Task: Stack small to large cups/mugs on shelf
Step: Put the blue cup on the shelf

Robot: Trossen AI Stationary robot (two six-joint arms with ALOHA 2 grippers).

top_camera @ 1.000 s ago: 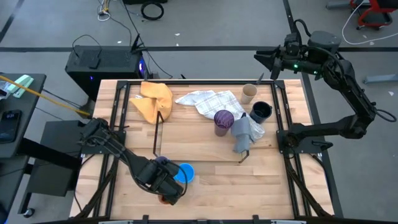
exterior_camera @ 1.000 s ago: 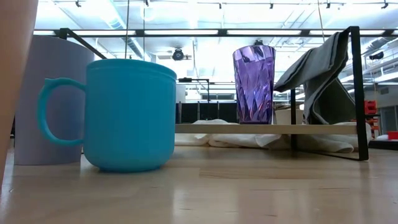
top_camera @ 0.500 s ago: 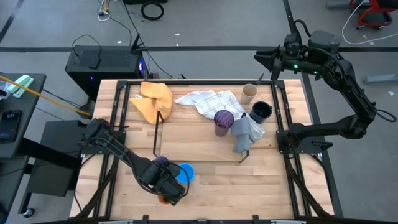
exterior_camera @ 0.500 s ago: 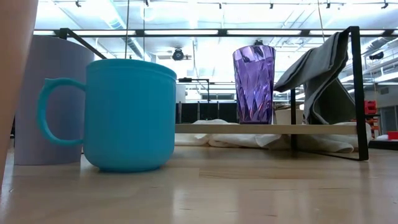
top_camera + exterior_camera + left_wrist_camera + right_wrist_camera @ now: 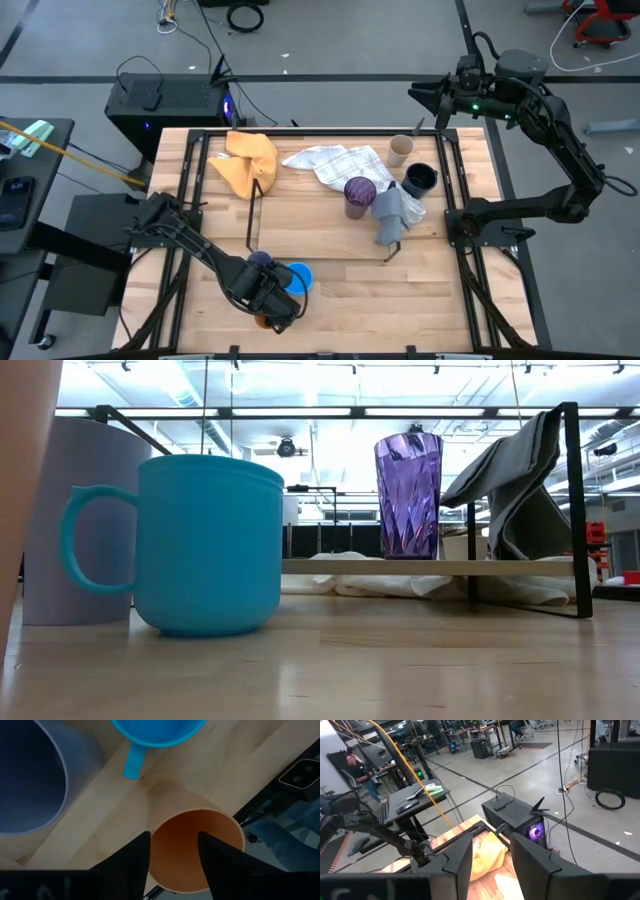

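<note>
From the overhead camera I have the left gripper (image 5: 272, 308) low at the bottom left of the frame, near the table's front edge, right over the orange cup (image 5: 192, 845). In the left wrist view its two fingers (image 5: 131, 857) stand spread, one on each side of the cup's near rim; I cannot tell whether they touch it. That cup stands upright, long axis vertical, mouth open toward the wrist camera. Just beside it stands the bright blue mug (image 5: 205, 545), also upright, its handle pointing to the left of the low frame and, in the wrist view, toward the orange cup. The pale lavender-blue cup (image 5: 80, 520) stands upright just behind the blue mug, at the left of the low frame. The shelf (image 5: 250, 215) lies across the middle of the table; on it the purple cup (image 5: 359, 193) stands upright, mouth up, with a grey cloth (image 5: 390, 212) draped over the rack's right end just beside it. The dark navy mug (image 5: 419, 180) and the tan cup (image 5: 400, 151) stand upright at the upper right of the table, near a white-checked cloth (image 5: 335, 161); a yellow cloth (image 5: 247, 160) lies at the upper left. The right gripper (image 5: 422, 96) waits raised past the table's far right corner, at the upper right of the overhead frame, fingers parted and empty.
</note>
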